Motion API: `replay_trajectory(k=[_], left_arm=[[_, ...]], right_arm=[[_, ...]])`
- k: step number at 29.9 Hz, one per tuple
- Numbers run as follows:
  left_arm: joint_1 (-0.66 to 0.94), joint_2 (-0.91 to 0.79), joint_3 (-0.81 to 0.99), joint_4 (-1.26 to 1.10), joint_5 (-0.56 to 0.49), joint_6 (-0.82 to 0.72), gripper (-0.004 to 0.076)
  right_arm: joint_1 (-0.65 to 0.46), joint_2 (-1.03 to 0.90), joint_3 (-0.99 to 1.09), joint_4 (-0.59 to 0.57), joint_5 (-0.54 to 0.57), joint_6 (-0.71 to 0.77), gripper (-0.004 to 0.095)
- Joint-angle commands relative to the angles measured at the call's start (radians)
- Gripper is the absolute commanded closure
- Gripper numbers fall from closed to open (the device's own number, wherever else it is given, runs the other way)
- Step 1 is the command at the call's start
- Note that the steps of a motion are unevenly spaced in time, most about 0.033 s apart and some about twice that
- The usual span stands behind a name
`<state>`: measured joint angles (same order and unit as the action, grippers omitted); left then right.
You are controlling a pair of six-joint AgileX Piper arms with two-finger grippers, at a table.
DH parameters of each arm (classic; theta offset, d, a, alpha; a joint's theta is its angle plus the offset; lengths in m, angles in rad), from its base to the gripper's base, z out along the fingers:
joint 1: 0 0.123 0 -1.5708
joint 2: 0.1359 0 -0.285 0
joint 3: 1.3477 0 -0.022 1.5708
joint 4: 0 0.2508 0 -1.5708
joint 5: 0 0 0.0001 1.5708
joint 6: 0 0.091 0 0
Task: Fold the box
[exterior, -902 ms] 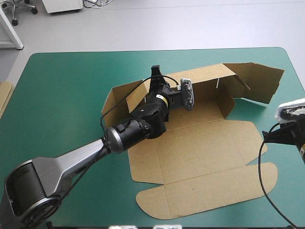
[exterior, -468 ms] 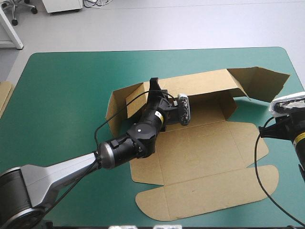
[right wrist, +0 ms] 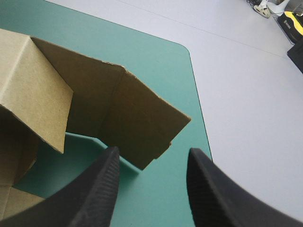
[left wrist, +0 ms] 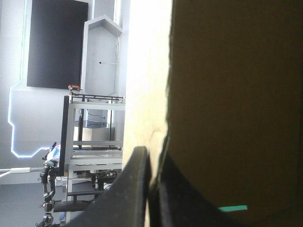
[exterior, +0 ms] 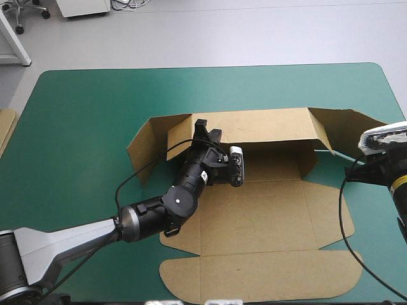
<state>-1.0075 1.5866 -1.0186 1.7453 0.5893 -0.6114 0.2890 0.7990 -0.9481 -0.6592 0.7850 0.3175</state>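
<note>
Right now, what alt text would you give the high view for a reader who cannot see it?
The left gripper pinches the raised back wall of the brown box, whose front panels lie flat on the teal-green table. The right gripper hovers near the wall's right end flap.

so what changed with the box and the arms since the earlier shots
The left gripper, shut on the box's back wall, drew back toward the table's near left. It dragged the box along and turned it, so that wall now runs along the far edge. The right gripper, open, came in toward the end flap. Unchanged: the left grip, and the lid lying flat.
</note>
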Motion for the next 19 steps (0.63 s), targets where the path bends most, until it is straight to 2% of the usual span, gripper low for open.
replay_trajectory(k=[1, 7, 13, 16, 19], left_arm=[[-0.002, -0.032, 0.001, 0.041, 0.014, -0.074, 0.0734], [-0.002, -0.032, 0.001, 0.073, -0.003, -0.13, 0.0734], [-0.004, -0.032, 0.001, 0.073, -0.012, -0.177, 0.0734], [-0.004, -0.032, -0.003, 0.073, -0.012, -0.203, 0.0734], [-0.004, -0.032, -0.003, 0.073, -0.012, -0.203, 0.0734]], right_arm=[[-0.007, 0.0, -0.033, -0.027, -0.041, 0.004, 0.0482], [-0.007, 0.038, -0.045, -0.043, -0.066, 0.065, 0.0482], [-0.018, 0.16, -0.156, -0.039, -0.047, 0.072, 0.0482], [-0.062, 0.214, -0.236, 0.001, -0.064, 0.069, 0.0482], [-0.137, 0.264, -0.316, 0.096, -0.093, 0.003, 0.0482]])
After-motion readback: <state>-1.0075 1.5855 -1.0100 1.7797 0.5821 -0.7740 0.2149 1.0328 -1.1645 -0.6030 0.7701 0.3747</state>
